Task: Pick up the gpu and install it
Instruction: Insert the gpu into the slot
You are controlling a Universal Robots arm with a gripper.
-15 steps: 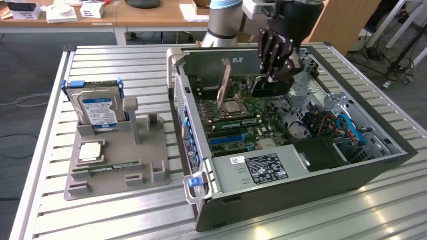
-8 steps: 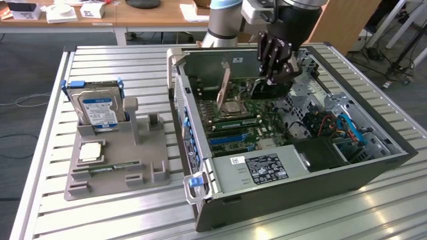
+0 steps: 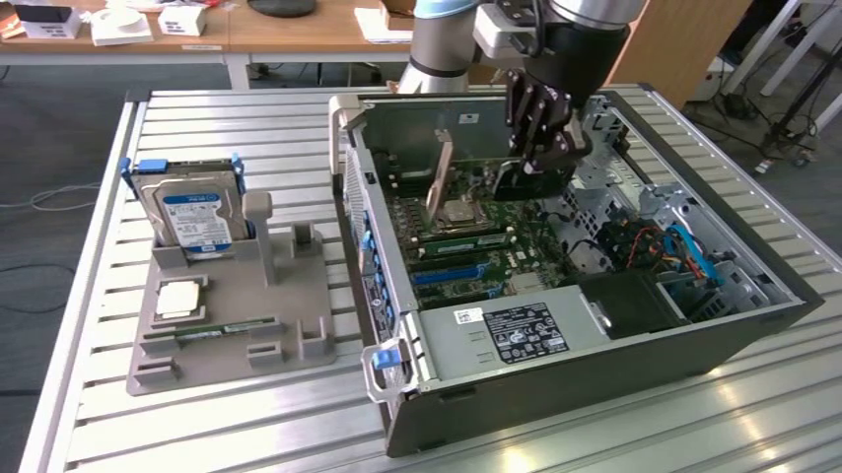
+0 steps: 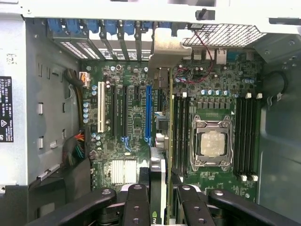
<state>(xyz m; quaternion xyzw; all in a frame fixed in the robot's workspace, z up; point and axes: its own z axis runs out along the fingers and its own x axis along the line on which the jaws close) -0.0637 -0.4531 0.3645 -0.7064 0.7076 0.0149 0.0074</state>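
Note:
My gripper reaches down into the open computer case, over the motherboard. It is shut on the gpu, which stands on edge between the fingers. The card's metal end bracket points toward the case's rear wall, and it looms large in the wrist view. The card sits between the blue expansion slot and the memory slots. Whether its lower edge sits in a slot is hidden by the card itself.
The processor socket lies beside the card and the power supply fills the case's near end. On the exterior view's left, a grey holder carries a hard drive, a processor chip and a RAM stick.

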